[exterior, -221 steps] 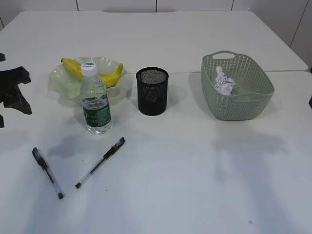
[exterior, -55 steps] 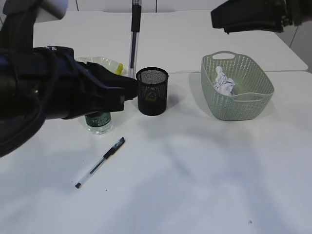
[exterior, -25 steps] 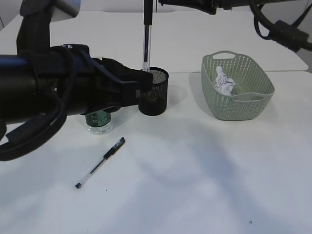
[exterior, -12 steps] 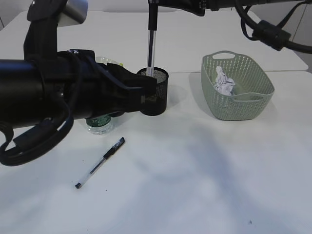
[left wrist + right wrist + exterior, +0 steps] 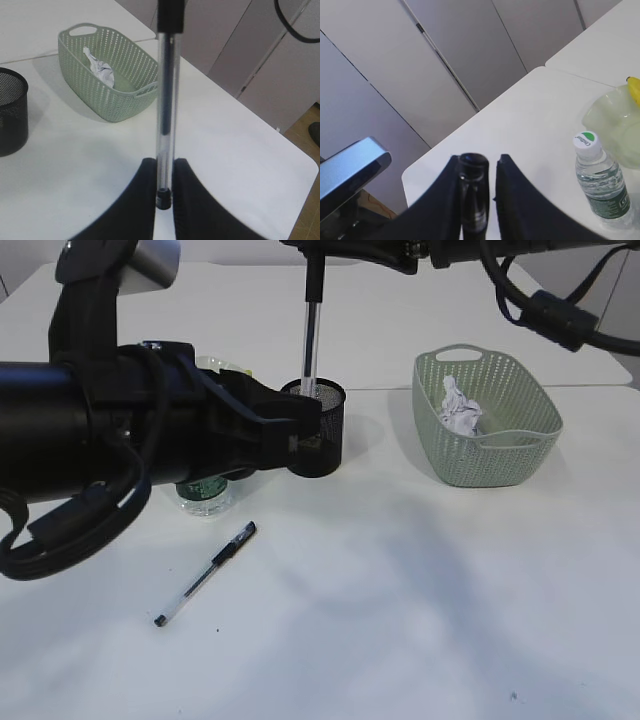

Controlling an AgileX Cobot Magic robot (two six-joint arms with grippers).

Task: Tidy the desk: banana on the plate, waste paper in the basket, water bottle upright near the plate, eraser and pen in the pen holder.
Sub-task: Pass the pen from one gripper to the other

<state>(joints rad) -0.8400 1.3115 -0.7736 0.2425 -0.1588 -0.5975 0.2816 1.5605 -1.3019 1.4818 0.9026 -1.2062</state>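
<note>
Pen [image 5: 311,335] held vertical, both hands on it: left hand [image 5: 163,197] pinching the lower tip, right hand [image 5: 476,172] closing on the cap end. Tip sits high in front of the mesh pen holder [image 5: 322,430] nr the tabletop's far edge. Do it well: keep pen plumb, centre over the opening, free one end before dropping. 2nd pen [image 5: 205,572] lies toward the near-left corner.

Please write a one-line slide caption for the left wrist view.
Left tool grips an upright clear pen, with the green basket holding waste paper behind.
</note>
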